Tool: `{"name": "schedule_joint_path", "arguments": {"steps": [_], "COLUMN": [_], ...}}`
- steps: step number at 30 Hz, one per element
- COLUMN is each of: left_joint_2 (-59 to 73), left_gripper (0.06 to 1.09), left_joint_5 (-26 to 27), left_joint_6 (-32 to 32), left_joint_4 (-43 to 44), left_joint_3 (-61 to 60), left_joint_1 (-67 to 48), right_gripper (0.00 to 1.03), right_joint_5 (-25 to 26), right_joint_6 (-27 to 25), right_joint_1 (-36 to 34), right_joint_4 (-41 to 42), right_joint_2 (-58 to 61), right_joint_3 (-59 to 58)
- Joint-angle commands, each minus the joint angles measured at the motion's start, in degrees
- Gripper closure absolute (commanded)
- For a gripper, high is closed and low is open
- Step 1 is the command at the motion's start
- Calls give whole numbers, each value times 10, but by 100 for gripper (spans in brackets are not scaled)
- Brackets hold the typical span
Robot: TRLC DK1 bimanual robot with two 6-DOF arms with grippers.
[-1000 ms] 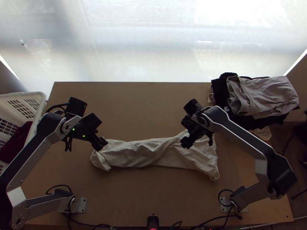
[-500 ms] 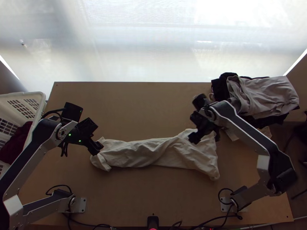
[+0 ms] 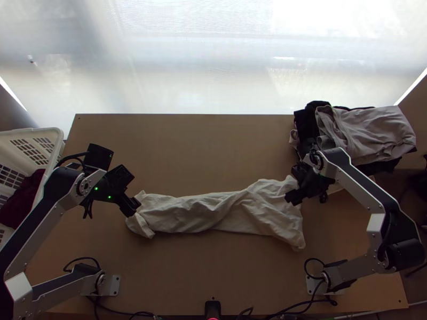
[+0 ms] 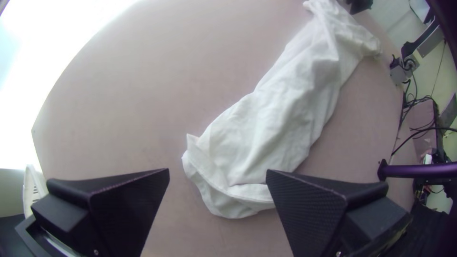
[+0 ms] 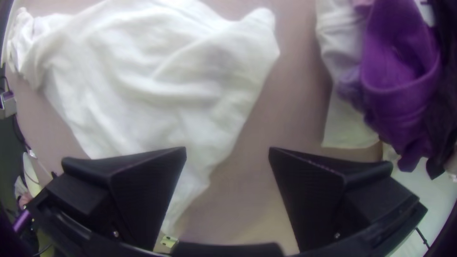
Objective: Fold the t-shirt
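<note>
The white t-shirt [image 3: 213, 212] lies bunched into a long twisted strip across the table, broader at its right end. My left gripper [image 3: 132, 207] is over the strip's left end; in the left wrist view the left gripper [image 4: 218, 173] stands open above the rumpled end of the shirt [image 4: 271, 128]. My right gripper [image 3: 293, 198] hangs over the shirt's wide right end. Seen from the right wrist, the right gripper [image 5: 227, 152] is open, with the shirt's edge [image 5: 157, 95] beneath one finger and bare table between the fingers.
A pile of folded clothes [image 3: 368, 130] sits at the table's back right corner, with purple cloth [image 5: 400, 81] in the right wrist view. A white basket [image 3: 53, 152] holding dark red cloth [image 3: 24, 200] stands at the left. Bare table [image 3: 192, 154] stretches behind the shirt.
My right gripper has moved to the right, toward the shirt's right edge. The left gripper has shifted slightly left. The shirt lies as before.
</note>
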Motion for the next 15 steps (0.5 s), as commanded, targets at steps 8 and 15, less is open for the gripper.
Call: {"name": "schedule_joint_path", "arguments": {"steps": [8,15], "left_joint_2": [-2,-5], "left_gripper": [10,10], "left_joint_5": [-7,-8], "left_joint_6": [4,5], "left_joint_4": [3,1], "left_joint_3": [1,-1], "left_joint_1": [9,11], "right_gripper": [32,44], "right_joint_5": [-1,-13], "right_joint_6": [9,9], "right_joint_1": [-2,-7], "right_joint_4": [53,89], "right_joint_2": [-16,-14], "right_joint_3": [-106,-119]}}
